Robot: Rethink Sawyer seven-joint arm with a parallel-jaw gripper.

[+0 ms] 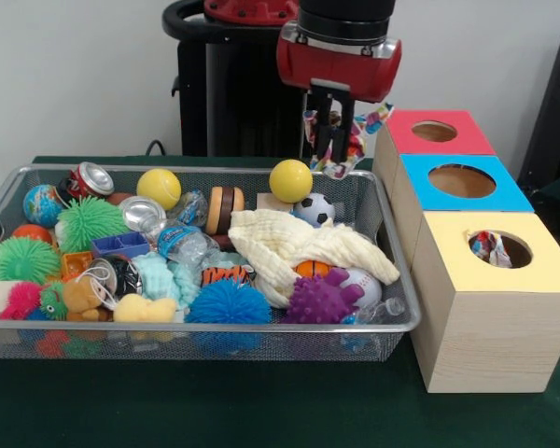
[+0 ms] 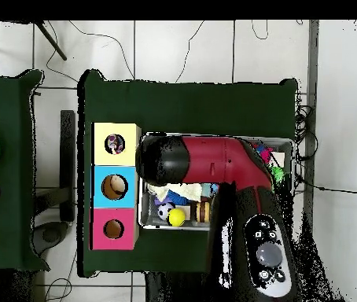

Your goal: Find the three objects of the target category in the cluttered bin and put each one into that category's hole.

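In the front view the wire bin (image 1: 37,182) fills the left and middle of the green table (image 1: 261,411), heaped with balls, spiky toys, crushed cans and a cream cloth (image 1: 299,245). The gripper (image 1: 333,149) hangs above the bin's right end, and its fingers are closed narrowly on a crumpled, colourfully printed wrapper (image 1: 355,140) that dangles clear of the clutter below. So one task piece is already up in the air rather than lying in the bin.

To the right of the bin stand three wooden boxes in a row along the table's right side: the red-topped box (image 1: 406,140) at the far end, the blue-topped box (image 1: 504,196) in the middle, and the yellow-topped box (image 1: 541,266) nearest the table's front edge. A similar printed wrapper (image 1: 490,247) already pokes out of the yellow box's hole, so that hole is probably the target.

The relation that matters: from the fingers, the yellow hole lies to the right and slightly toward the table's front edge. The yellow and blue boxes sit just beside the held wrapper, so the carry probably need not cross the other holes before release. The overhead view shows the arm (image 2: 213,161) covering most of the bin, with the fingers hidden beneath it.
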